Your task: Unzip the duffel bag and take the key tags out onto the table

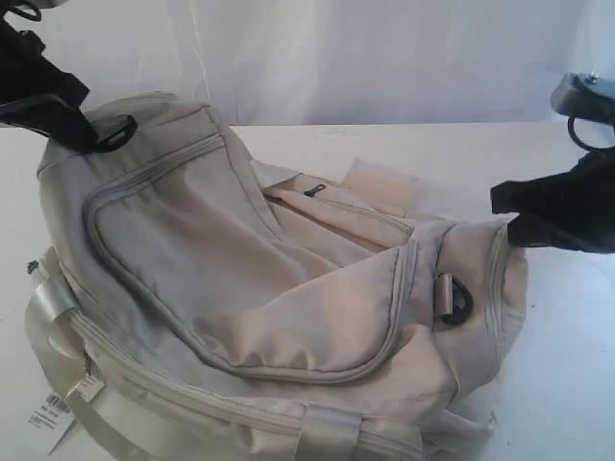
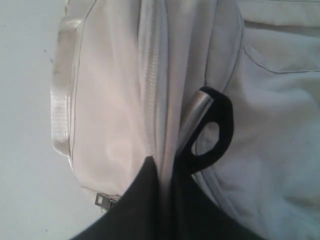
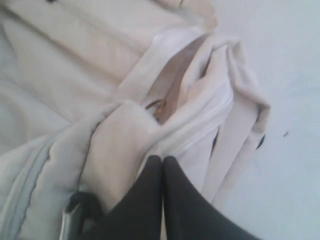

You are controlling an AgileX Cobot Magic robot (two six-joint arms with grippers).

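Left gripper [image 2: 164, 167] pinches the duffel bag [image 1: 250, 288] at ten o'clock, right gripper [image 3: 162, 160] is shut and empty at three. The fold looks thin and might slip under tension.

A barcoded paper label [image 1: 50, 411] lies beside a smaller paper tag [image 1: 86, 387]; white backdrop [image 1: 384, 58] behind.

Plain white backdrop [image 1: 384, 58] at rear, faint vertical shading; light bright, soft, even.

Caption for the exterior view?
Left gripper pinches one end of the duffel bag on the table, right gripper shut and empty by the other.
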